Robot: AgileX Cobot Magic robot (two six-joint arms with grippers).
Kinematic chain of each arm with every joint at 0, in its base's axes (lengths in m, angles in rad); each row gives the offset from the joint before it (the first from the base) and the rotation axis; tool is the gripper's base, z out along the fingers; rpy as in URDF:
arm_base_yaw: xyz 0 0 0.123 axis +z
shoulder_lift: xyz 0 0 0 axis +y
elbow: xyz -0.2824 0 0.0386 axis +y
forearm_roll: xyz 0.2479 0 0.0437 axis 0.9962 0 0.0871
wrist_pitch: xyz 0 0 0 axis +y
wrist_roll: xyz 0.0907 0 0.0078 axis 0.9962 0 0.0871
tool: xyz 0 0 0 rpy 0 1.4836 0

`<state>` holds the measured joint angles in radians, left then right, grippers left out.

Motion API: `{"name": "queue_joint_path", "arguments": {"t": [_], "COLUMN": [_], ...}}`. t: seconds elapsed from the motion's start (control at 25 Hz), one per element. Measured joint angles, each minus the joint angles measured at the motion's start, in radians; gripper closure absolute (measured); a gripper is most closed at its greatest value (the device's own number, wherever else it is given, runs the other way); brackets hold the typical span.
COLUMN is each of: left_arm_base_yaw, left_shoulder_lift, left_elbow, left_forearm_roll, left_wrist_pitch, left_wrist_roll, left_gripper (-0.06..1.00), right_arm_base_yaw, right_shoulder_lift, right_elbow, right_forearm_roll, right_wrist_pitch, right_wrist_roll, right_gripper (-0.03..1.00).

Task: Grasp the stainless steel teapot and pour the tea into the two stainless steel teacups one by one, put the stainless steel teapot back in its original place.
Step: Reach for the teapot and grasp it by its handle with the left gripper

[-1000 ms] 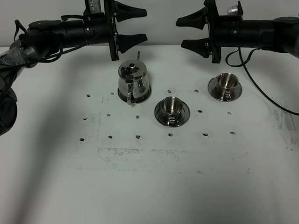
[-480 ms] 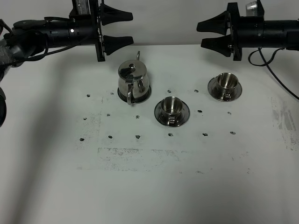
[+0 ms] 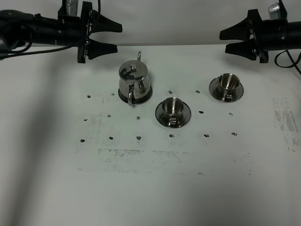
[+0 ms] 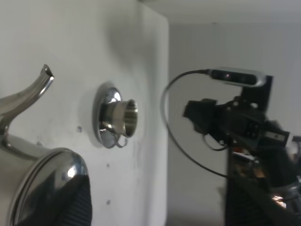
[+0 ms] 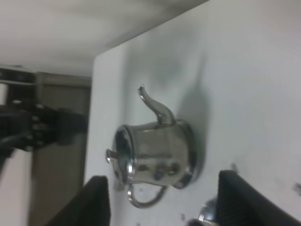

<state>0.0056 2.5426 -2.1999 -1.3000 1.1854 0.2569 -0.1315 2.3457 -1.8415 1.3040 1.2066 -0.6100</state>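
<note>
Showing pot [image 3: 134, 84] upright on worktop [image 3: 150, 188], left of centre; near cup [image 3: 173, 111] just right of it, far cup [image 3: 226, 87] further right.

Handling (judged): rigid polished steel, slippery, rounded body; heavier if full; knobbed lid may shift on tilt. Best hold: loop handle [image 3: 130, 96], facing near side.

Left fingers [image 3: 106, 24] spread wide, empty, far-left of pot, no contact. Right fingers [image 3: 237, 33] apart, empty, far-right, clear of cups.
</note>
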Motion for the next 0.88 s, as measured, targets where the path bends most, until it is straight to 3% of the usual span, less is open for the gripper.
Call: {"name": "queue_joint_path", "arguments": {"t": [0.28,0.56,0.68,0.88], "left_arm_base_yaw": [0.007,0.009,0.010,0.011], "left_shoulder_lift": [-0.091,-0.138,-0.160,-0.187], "left_elbow": [0.000,-0.001,-0.001,-0.001], "left_forearm_roll": [0.182,0.334,0.360,0.375], "left_wrist_pitch": [0.000,0.000,0.000,0.000], "left_wrist_roll": [-0.027,-0.042,-0.042,-0.039], "left_gripper": [0.36,0.36,0.36,0.36], "right_arm_base_yaw": [-0.058,-0.095,-0.097,-0.096], "right_shoulder_lift": [-0.112,-0.263,-0.330,-0.482], "right_elbow": [0.000,0.000,0.000,0.000], "right_forearm_roll": [-0.187,-0.463,-0.630,-0.823], "right_wrist_pitch": [0.002,0.003,0.005,0.008], "right_wrist_roll": [0.017,0.101,0.177,0.281], "right_gripper": [0.46,0.46,0.46,0.46]}}
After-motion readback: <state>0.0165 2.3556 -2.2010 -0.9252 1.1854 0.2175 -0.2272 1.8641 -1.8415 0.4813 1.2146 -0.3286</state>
